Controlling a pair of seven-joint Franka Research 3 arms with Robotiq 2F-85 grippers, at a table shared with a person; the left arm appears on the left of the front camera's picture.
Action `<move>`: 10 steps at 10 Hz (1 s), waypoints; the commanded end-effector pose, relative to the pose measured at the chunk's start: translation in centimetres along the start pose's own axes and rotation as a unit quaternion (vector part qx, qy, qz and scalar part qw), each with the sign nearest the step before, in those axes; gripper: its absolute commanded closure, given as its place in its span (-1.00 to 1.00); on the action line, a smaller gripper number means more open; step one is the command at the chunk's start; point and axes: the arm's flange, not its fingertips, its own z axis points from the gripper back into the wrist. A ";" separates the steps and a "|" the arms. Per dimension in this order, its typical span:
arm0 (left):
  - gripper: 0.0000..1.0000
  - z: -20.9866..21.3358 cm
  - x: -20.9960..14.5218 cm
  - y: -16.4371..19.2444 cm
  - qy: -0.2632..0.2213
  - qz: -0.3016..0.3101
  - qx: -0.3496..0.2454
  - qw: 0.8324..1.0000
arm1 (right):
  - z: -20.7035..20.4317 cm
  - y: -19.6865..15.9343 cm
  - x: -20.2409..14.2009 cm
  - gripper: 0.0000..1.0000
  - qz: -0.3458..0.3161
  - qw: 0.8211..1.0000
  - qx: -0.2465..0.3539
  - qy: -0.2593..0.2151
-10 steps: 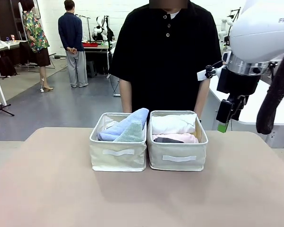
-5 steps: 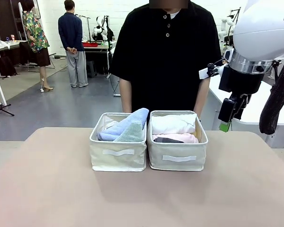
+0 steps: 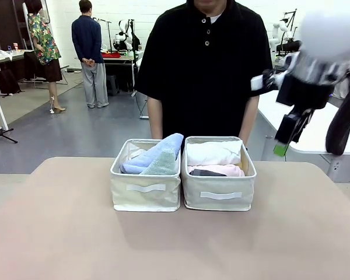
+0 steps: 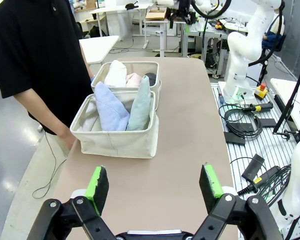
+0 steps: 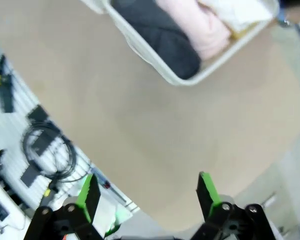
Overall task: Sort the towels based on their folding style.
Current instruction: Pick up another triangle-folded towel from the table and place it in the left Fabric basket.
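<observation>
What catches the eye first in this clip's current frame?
Two cream bins sit side by side mid-table, already full: the light blue cone towel and pale green cone towel in the left one, the white towel, pink towel and dark grey towel in the right. The right pincer hangs open, high at the right, blurred; a person stands close behind the bins.
</observation>
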 end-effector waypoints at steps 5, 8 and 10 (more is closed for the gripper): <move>-0.90 -0.2 0.3 -0.1 -0.002 0.003 0.007 1.000 | 9.7 -9.9 -14.3 -1.00 0.246 0.907 0.183 -0.288; -0.90 -0.2 0.3 -0.1 -0.002 0.003 0.007 1.000 | 9.1 -15.3 -21.9 -1.00 0.269 0.865 0.191 -0.379; -0.90 -0.2 0.3 -0.1 -0.002 0.003 0.007 1.000 | 9.0 -17.2 -25.4 -1.00 0.244 0.857 0.164 -0.423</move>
